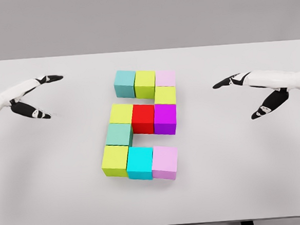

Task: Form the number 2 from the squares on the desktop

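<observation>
The squares (140,124) sit at the centre of the frame, eleven coloured cubes forming a legible 2: three across the top, one yellow-green at the right below them, three across the middle, one teal at the left, three along the bottom; neighbours touch or nearly touch, with slight unevenness at the red cube (143,118) in the middle row. The figure appears complete; the principal risk, in my judgement, is disturbance: any inward sweep by either arm could shunt a row and break the outline. The left hand (35,97) hovers at the upper left, fingers spread, holding nothing; the right hand (252,95) mirrors it at the upper right, likewise spread and empty; both stand well apart from the cubes above the white surface (236,163).
</observation>
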